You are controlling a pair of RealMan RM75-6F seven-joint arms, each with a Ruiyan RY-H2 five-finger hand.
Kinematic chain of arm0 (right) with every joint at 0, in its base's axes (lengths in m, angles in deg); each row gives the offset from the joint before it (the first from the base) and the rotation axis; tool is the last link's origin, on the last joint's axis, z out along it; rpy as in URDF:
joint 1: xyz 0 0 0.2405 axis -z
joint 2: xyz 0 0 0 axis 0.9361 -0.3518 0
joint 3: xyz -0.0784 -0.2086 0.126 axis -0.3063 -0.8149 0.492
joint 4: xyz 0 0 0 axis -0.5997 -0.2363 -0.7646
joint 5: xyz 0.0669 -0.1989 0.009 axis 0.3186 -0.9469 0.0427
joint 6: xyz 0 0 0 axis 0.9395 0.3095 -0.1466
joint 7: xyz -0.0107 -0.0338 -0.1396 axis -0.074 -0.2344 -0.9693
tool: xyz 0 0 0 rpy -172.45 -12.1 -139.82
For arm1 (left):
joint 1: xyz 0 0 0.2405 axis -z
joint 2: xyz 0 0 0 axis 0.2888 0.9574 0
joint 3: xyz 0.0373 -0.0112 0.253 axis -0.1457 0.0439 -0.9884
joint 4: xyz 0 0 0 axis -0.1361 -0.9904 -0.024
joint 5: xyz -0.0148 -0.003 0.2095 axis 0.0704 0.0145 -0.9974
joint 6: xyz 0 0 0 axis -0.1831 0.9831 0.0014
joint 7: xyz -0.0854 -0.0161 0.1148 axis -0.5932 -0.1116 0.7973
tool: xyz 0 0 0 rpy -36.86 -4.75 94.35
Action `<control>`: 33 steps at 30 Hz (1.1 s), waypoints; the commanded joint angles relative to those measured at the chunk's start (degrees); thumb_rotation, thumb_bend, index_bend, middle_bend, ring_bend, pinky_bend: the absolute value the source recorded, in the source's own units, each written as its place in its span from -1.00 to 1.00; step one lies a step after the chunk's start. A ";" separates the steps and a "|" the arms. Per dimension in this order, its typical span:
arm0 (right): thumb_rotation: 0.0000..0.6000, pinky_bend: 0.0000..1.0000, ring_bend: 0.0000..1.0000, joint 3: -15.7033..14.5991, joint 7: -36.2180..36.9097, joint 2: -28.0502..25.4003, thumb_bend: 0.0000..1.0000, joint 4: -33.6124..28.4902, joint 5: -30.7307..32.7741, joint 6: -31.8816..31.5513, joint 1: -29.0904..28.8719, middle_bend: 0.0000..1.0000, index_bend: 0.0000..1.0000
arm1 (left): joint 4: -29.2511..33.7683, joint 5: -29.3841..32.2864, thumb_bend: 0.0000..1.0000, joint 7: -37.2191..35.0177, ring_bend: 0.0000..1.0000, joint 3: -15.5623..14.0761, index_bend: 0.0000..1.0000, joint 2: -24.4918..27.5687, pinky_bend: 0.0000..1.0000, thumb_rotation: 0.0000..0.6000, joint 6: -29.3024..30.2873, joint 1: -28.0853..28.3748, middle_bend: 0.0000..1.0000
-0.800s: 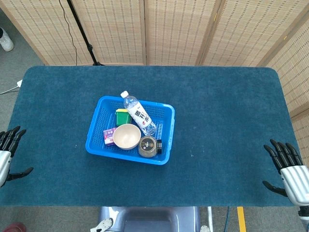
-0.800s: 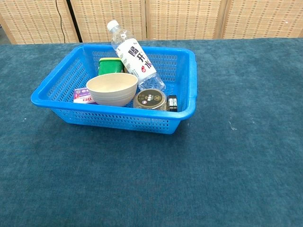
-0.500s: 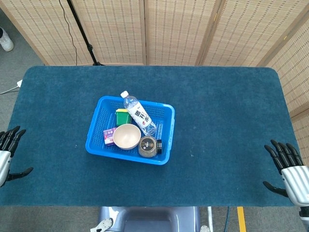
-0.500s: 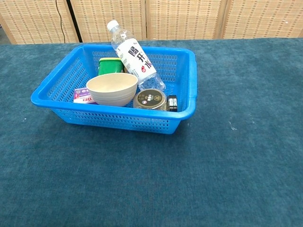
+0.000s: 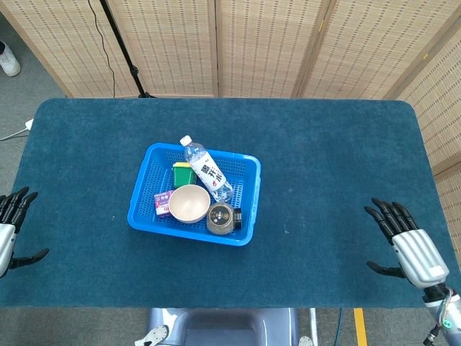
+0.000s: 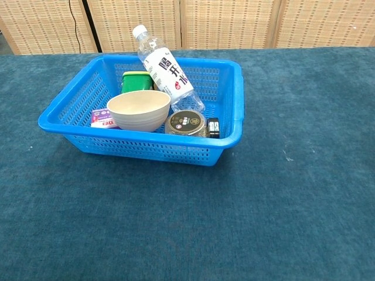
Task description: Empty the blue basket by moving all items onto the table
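Note:
The blue basket (image 5: 144, 189) (image 6: 233, 111) stands left of the table's middle. In it lie a water bottle (image 5: 205, 170) (image 6: 165, 70) leaning on the far rim, a cream bowl (image 5: 189, 203) (image 6: 139, 109), a green box (image 5: 181, 174) (image 6: 136, 81), a purple packet (image 5: 163, 203) (image 6: 101, 119) and a round dark jar (image 5: 220, 218) (image 6: 186, 123). My left hand (image 5: 10, 232) hovers open at the table's left edge. My right hand (image 5: 405, 244) is open near the front right edge. Both are far from the basket and absent from the chest view.
The blue carpeted table (image 5: 324, 166) stretches bare to the right of the basket. Woven folding screens (image 5: 266, 43) stand behind the table, and a black stand leg (image 5: 122, 47) is at the back left.
My right hand has moved left and slightly forward over the table's right edge. The left hand and the basket's contents have not moved.

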 commanded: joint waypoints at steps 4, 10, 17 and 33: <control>1.00 -1.00 -1.00 4.48 3.95 -0.24 -1.00 -6.95 2.65 11.20 -9.83 -1.00 -1.00 | 0.30 -0.10 -0.89 1.04 -1.00 0.00 -1.00 -0.33 -1.00 1.00 -0.17 0.12 -1.00; 1.00 -1.00 -1.00 10.12 -0.19 4.66 -1.00 -8.42 11.00 18.55 -17.04 -1.00 -1.00 | 0.70 0.77 -0.89 2.46 -1.00 0.32 -1.00 -0.71 -1.00 1.00 -0.73 0.46 -1.00; 1.00 -1.00 -1.00 16.68 -7.13 12.91 -1.00 -5.09 26.45 26.69 -26.33 -1.00 -1.00 | 1.26 3.32 -0.89 4.46 -1.00 1.19 -1.00 -1.35 -1.00 1.00 -2.25 1.39 -1.00; 1.00 -1.00 -1.00 23.02 -17.57 35.44 -1.00 19.47 50.86 33.74 -45.03 -1.00 -1.00 | 0.45 8.42 -0.89 9.20 -1.00 2.92 -1.00 -3.68 -1.00 1.00 -5.82 4.12 -1.00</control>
